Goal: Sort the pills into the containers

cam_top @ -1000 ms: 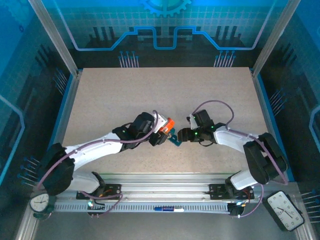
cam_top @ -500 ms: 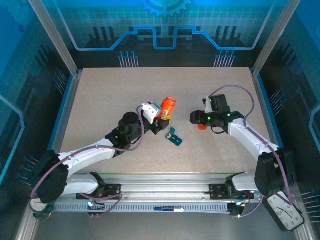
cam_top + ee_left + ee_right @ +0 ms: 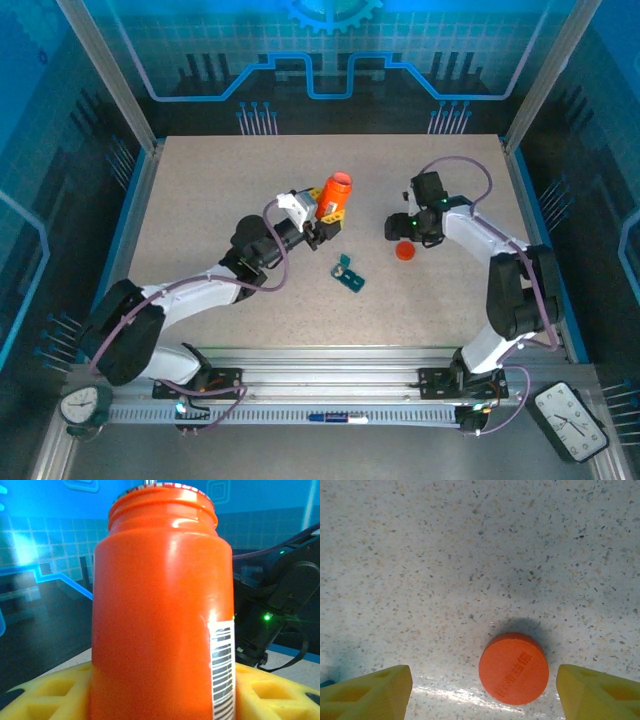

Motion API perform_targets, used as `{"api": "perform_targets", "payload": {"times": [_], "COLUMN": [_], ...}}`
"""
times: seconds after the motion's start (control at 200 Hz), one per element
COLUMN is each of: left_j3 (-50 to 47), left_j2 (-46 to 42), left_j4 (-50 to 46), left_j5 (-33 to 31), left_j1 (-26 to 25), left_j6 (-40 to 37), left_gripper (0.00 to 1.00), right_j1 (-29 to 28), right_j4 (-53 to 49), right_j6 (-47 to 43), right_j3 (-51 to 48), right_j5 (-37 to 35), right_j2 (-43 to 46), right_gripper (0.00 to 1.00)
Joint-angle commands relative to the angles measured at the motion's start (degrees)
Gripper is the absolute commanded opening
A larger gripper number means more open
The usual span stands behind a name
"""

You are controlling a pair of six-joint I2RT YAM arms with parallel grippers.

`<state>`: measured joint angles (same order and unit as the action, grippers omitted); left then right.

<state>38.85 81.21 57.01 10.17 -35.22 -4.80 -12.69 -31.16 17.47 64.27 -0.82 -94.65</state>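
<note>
Dark-teal pill box [image 3: 350, 277] is lying on the speckled table [image 3: 220, 190], just toward 5 o'clock from the table's middle and apart from both arms. At 12 o'clock from the box, the left gripper [image 3: 325, 214] is pinching the orange bottle [image 3: 336, 193] near its base. In the left wrist view, yellow fingers [image 3: 45, 695] are pressing against the bottle's sides and its threaded neck is showing bare. At 2 o'clock from the box, an orange cap [image 3: 404, 251] is resting flat on the table. The right gripper [image 3: 402, 232] is hovering over the cap with its fingers [image 3: 370, 690] spread wide, the cap lying between them and apart from both.
</note>
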Motion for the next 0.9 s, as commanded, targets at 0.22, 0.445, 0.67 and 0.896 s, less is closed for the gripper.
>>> {"api": "perform_targets", "payload": {"times": [0.22,0.445,0.67,0.896], "left_j3": [2.8,3.7,3.5,3.7], "left_j2": [5.9,10.2,13.2,14.5], "left_j4": [10.1,13.0,17.3,17.5], "left_j5": [5.5,7.9,8.5,9.2], "left_j1": [3.8,5.8,6.9,7.0], "left_j6": [0.3,2.7,5.2,5.5], "left_gripper": [0.0,0.0,0.0,0.0], "right_j1": [-0.4,-1.3,-1.7,-1.7], "right_j4": [-4.1,-4.0,-3.9,-3.6], "right_j6": [-2.5,-2.5,-2.9,-3.1], "right_j3": [2.4,2.0,1.5,1.5], "right_j5": [-1.8,-1.8,-2.9,-3.5], "right_j2": [-6.1,-9.1,-10.4,-11.6], "right_gripper": [0.77,0.73,0.7,0.64]}}
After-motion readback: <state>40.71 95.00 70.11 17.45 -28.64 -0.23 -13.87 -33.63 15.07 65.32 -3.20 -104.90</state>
